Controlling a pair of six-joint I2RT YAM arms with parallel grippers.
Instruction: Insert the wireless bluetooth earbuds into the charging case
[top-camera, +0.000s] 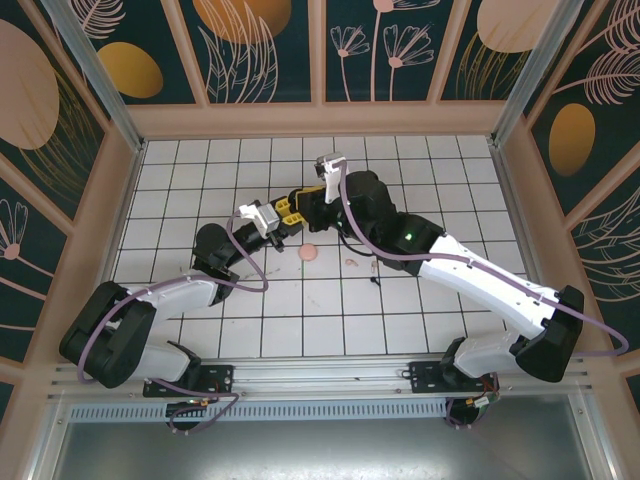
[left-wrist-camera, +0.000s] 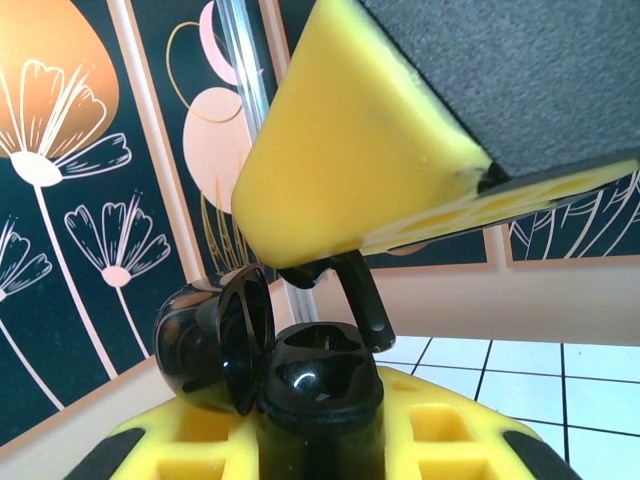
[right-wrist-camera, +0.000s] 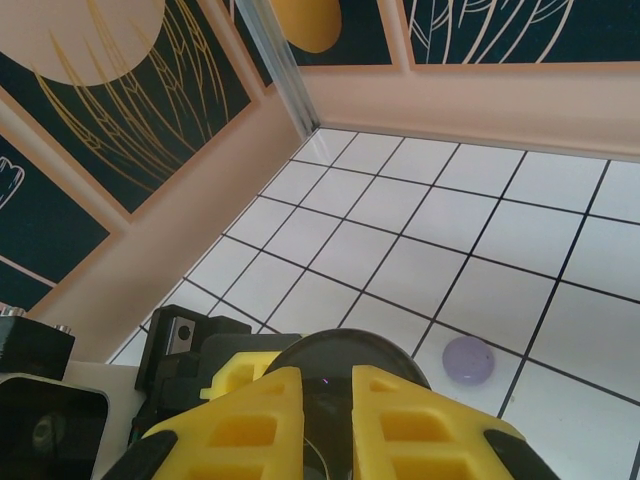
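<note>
Top view: the left end effector (top-camera: 272, 218) and right end effector (top-camera: 297, 205) meet tip to tip above the worktop (top-camera: 200, 170). A round pink case (top-camera: 308, 253) lies just on their near side, touched by neither.

Left wrist view: the left end effector clamps the black charging case (left-wrist-camera: 320, 385), its lid (left-wrist-camera: 245, 340) open. Just above the case's wells hangs a black earbud (left-wrist-camera: 362, 295), apparently pinched by the right end effector and not yet seated.

Right wrist view: the right end effector's jaws stand narrow. A lilac case (right-wrist-camera: 468, 358) lies ahead to its right. The task looks well under way.
</note>
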